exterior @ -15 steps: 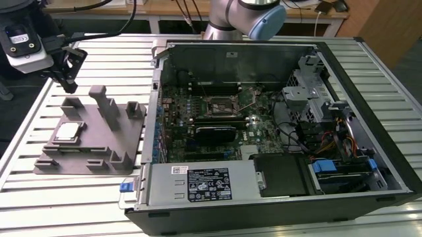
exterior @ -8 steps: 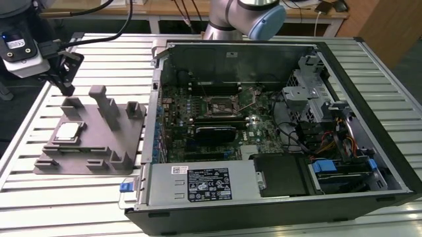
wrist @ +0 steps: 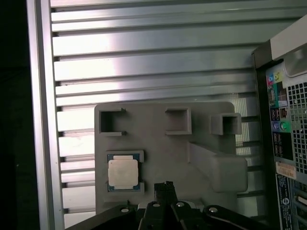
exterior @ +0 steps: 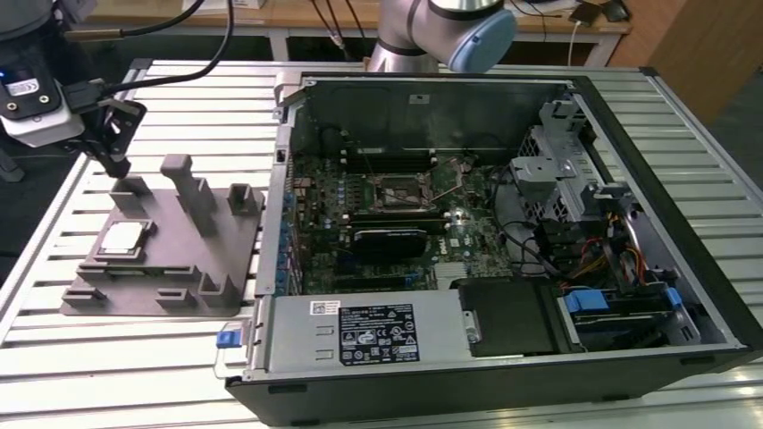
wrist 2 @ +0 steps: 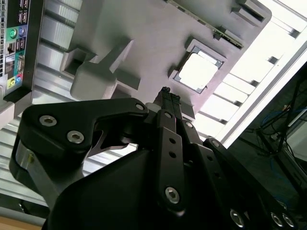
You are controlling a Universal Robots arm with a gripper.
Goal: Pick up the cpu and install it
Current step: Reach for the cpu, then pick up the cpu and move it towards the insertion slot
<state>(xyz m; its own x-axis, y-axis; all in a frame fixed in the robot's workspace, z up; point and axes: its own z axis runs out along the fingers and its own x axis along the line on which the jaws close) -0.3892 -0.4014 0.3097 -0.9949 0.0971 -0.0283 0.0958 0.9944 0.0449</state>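
Note:
The cpu point(exterior: 123, 238), a small silver square with a thin dark rim, lies flat in a recess of the grey fixture block point(exterior: 179, 286) on the exterior view's left. In both wrist views the cpu point(wrist 2: 197, 72) point(wrist: 122, 172) sits in its pocket, untouched. My gripper point(exterior: 116, 166) hangs above the far end of the fixture, a little beyond the cpu and apart from it. Its black fingers point(wrist 2: 165, 93) point(wrist: 165, 186) are pressed together with nothing between them. The black-framed socket point(exterior: 398, 190) sits on the motherboard inside the open computer case point(exterior: 667, 268).
The fixture carries tall grey posts point(exterior: 181, 179) right beside the gripper. The case wall point(exterior: 284, 179) stands close on the fixture's right in the exterior view. Both rest on a slatted metal table point(exterior: 120, 357), whose edge point(wrist: 41, 120) lies near the fixture.

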